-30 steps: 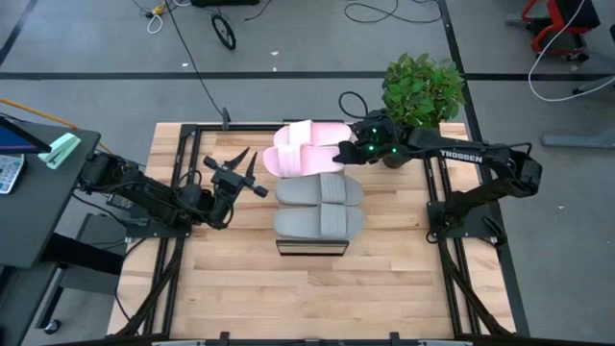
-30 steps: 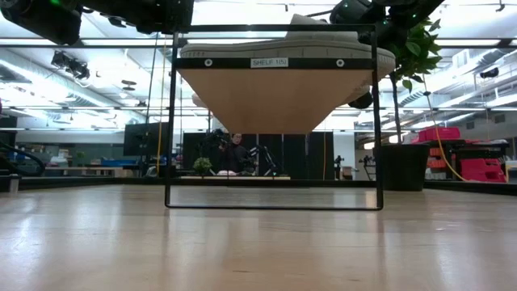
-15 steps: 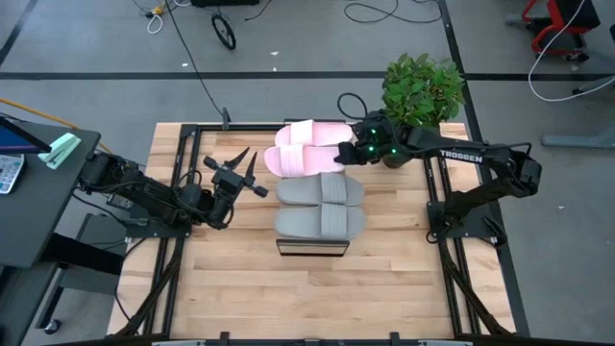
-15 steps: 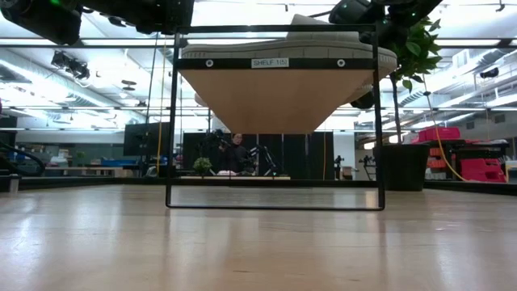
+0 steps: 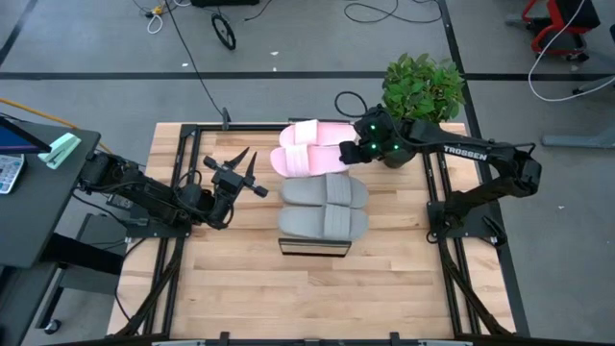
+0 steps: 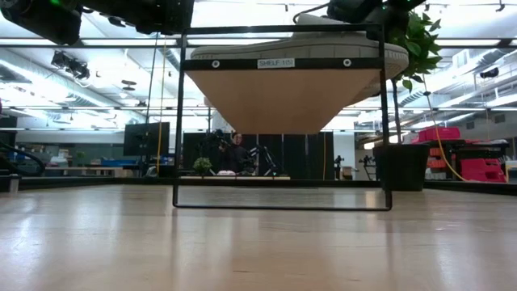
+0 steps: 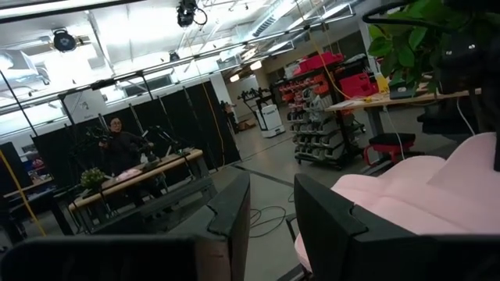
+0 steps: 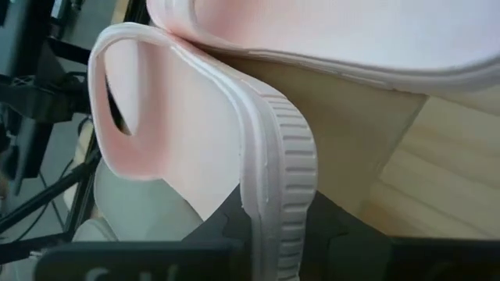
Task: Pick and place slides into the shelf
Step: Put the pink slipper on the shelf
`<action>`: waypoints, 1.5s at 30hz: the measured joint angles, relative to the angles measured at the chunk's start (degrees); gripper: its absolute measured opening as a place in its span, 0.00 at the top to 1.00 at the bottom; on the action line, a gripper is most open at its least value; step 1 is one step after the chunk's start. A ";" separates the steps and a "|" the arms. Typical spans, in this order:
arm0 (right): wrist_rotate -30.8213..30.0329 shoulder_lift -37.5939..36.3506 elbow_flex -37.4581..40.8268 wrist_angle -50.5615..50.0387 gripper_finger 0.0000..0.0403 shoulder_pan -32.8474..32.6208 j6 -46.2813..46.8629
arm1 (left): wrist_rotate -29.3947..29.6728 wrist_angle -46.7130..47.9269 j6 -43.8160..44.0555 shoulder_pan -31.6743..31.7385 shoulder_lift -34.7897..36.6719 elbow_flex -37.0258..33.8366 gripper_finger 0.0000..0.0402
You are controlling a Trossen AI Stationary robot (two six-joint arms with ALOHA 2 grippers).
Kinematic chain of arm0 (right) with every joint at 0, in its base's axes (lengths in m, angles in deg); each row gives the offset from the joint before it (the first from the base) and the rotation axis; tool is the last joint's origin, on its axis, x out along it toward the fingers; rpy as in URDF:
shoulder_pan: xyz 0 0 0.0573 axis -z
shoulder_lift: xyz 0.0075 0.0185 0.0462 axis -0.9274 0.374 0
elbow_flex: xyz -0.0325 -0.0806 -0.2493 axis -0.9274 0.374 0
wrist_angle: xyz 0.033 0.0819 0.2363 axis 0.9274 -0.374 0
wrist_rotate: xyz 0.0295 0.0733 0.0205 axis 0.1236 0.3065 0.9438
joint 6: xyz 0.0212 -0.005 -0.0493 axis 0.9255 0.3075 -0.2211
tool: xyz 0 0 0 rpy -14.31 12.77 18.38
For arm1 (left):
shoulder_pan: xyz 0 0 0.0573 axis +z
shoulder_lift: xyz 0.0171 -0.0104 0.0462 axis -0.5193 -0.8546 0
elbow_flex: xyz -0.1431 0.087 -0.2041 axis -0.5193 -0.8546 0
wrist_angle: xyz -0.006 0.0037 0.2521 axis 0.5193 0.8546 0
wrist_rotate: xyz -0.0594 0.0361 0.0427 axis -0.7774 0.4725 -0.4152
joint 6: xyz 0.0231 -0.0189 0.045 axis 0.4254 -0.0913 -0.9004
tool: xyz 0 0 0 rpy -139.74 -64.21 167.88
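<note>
The shelf has shifted right; slides hide its plank. Right gripper clamps a pink slide; left gripper slightly parted, empty above the worktop.

Shelf plank: mostly covered from above by slides.
Pink slide: heel edge cut off in right wrist view, hiding right claw fingertips.
Slides in low view: a sole edge and part of a strap visible above shelf rim.
</note>
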 joint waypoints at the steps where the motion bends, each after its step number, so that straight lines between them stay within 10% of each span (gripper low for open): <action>1: -0.13 0.05 0.39 0.00 0.85 0.01 -0.09 | 0.00 -0.02 -0.02 0.00 0.00 -0.01 0.73; 45: -7.94 -0.02 -2.96 -14.16 0.64 -2.43 -5.98 | 1.73 -0.02 0.05 -0.02 0.00 -0.01 0.73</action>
